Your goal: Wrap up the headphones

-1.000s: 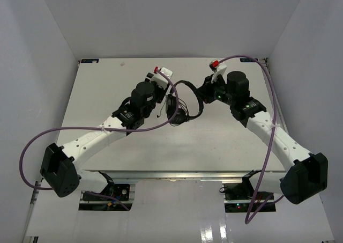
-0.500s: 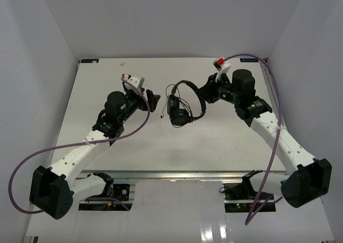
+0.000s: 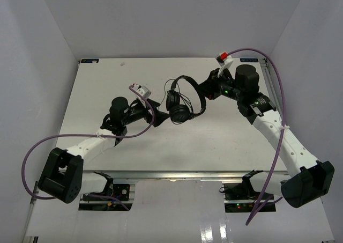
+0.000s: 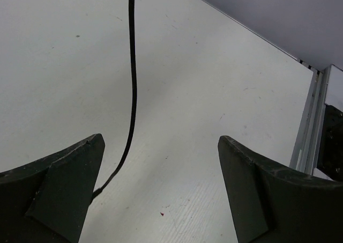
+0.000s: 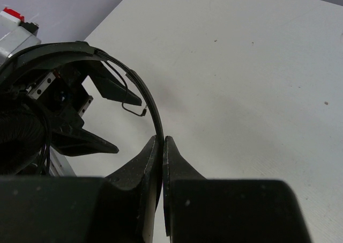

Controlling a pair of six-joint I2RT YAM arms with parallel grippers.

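The black headphones hang in the air over the middle of the table, held by their headband. My right gripper is shut on the headband, which curves up and left from my right gripper. One earcup shows dark at the left. My left gripper is open and empty, well above the table just left of the earcups. In the left wrist view the thin black cord hangs in the air beside the left finger of my left gripper, not between closed pads.
Thick purple robot cables loop along both arms. White walls close in the table on three sides. A metal rail runs along the table edge in the left wrist view.
My left gripper let go at the headphones, drew back left, then came down open beside them. My right gripper raised the headphones slightly toward the back.
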